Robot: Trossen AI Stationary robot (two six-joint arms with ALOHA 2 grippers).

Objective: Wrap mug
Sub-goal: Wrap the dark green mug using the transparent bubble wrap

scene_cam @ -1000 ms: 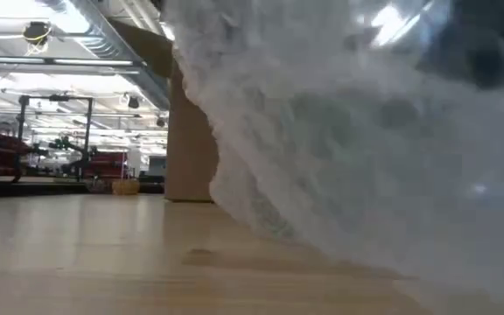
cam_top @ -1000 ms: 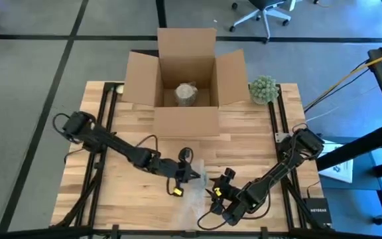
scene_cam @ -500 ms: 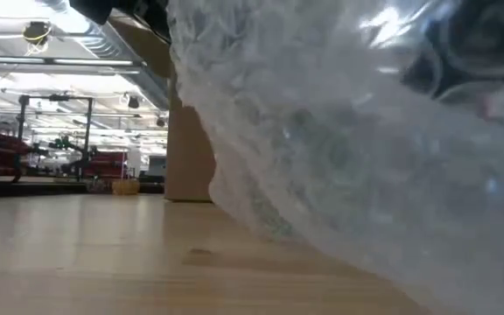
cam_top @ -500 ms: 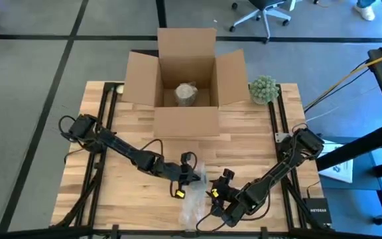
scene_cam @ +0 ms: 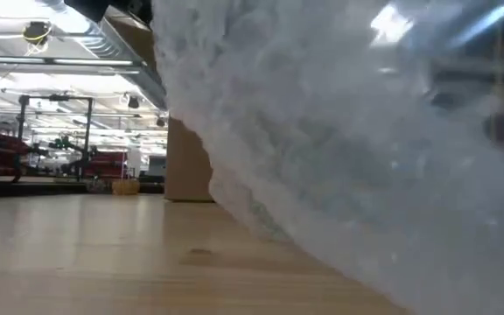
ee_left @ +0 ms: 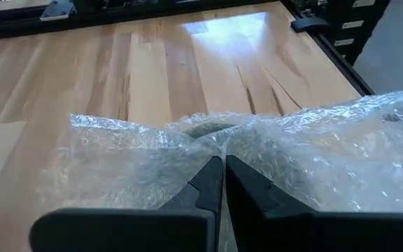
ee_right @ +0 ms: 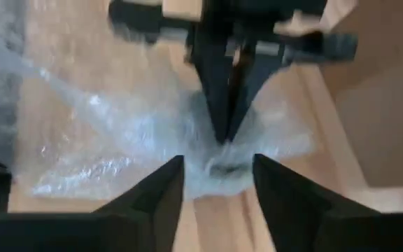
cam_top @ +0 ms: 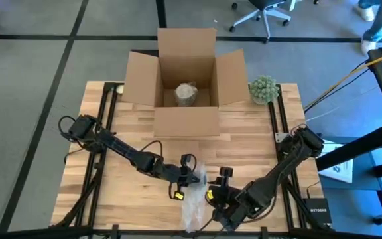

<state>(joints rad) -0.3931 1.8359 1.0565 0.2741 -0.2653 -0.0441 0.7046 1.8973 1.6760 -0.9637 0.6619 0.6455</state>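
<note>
Your left gripper (cam_top: 192, 178) sits near the front edge of the desk (cam_top: 251, 143), about midway along it, and in the left wrist view its two fingers (ee_left: 208, 183) are pressed together on a fold of the bubble wrap (ee_left: 327, 161), so it is pinching the sheet. Your right gripper (ee_right: 217, 175) is just beside it on the front-right side, and its fingers (ee_right: 161, 192) stand spread apart over the bundle, with the left gripper's closed tips pointing toward them from the far side. The bubble wrap (cam_top: 194, 199) lies crumpled between the two grippers and trails toward the front edge; in the low view it fills most of the picture as a cloudy heap (scene_cam: 339, 157) resting on the wood. You cannot make out the mug itself: only a dark curved edge shows inside the folds in the left wrist view, so treat it as hidden under the wrap between the grippers. At the back edge of the desk an open cardboard box (cam_top: 186, 73) holds one pale wrapped bundle (cam_top: 186, 93), and a small green plant (cam_top: 263, 89) stands at the back-right corner, just beside the box's right flap
</note>
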